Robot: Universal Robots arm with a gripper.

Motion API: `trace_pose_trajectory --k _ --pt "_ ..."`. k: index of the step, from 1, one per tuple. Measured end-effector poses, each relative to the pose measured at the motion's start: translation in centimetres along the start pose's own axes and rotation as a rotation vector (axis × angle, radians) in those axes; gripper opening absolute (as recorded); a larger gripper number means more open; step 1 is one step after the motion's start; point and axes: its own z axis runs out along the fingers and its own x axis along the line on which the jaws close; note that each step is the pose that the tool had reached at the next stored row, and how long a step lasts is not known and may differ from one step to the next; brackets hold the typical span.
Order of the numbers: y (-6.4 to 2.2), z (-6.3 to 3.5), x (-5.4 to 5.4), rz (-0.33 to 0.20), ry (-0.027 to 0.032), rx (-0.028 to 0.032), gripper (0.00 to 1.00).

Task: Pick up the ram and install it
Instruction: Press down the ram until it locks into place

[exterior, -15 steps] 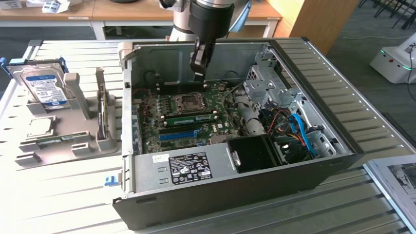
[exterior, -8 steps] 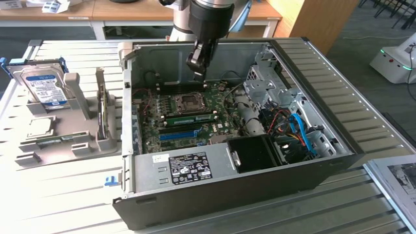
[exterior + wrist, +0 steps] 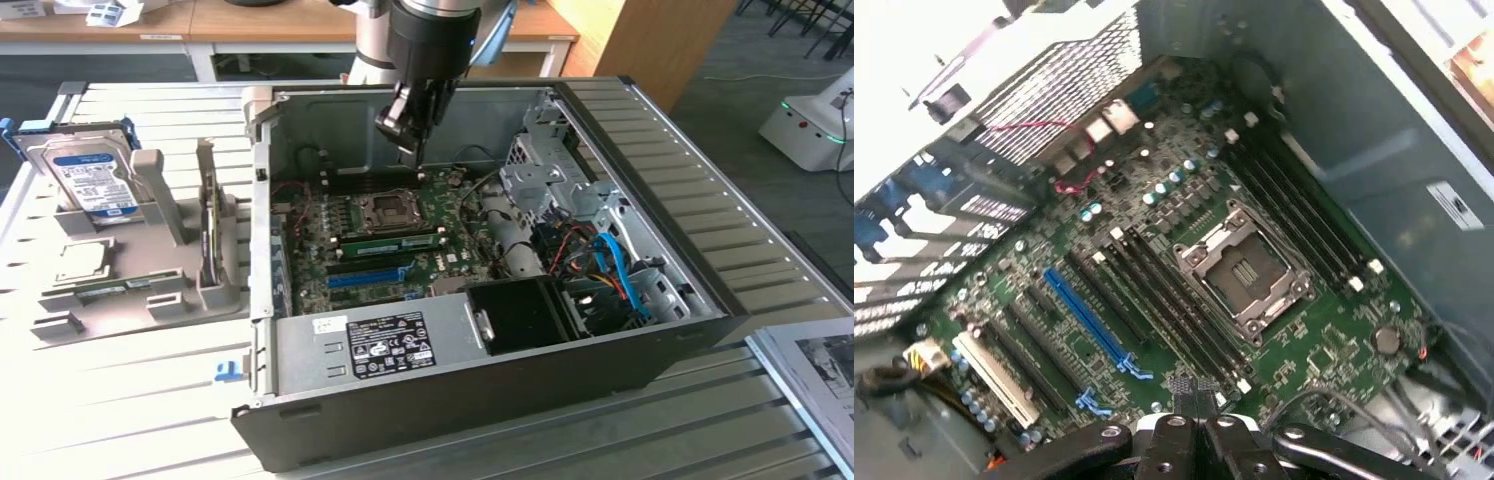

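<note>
Inside case [image 3: 641, 260], gripper [image 3: 404, 140] hovered clenched, empty, above board [image 3: 1154, 260] — ram [image 3: 390, 240] seated in slot; thin, stiff, fragile — hold by edges.

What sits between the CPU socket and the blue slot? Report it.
Long black memory slots fill that stretch in the wrist view; the exterior view shows the green ram there.
</note>
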Motion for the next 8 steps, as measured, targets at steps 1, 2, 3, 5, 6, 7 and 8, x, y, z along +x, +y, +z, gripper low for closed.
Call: trace_pose_trajectory --k 1,2,3,5,6,7,8 --pt "0.00 0.00 0.00 0.018 -0.0009 0.0002 0.10" --pt "0.00 0.01 0.00 0.036 -0.0017 0.0005 0.10" --pt "0.00 0.01 0.00 0.054 -0.0026 0.0008 0.10" --pt "0.00 0.02 0.00 0.090 -0.0043 0.0013 0.10" --pt "0.00 0.02 0.00 0.109 -0.0053 0.0016 0.10" --pt "0.00 0.02 0.00 0.127 -0.0060 0.0019 0.10" --pt "0.00 0.03 0.00 0.145 -0.0069 0.0021 0.10"
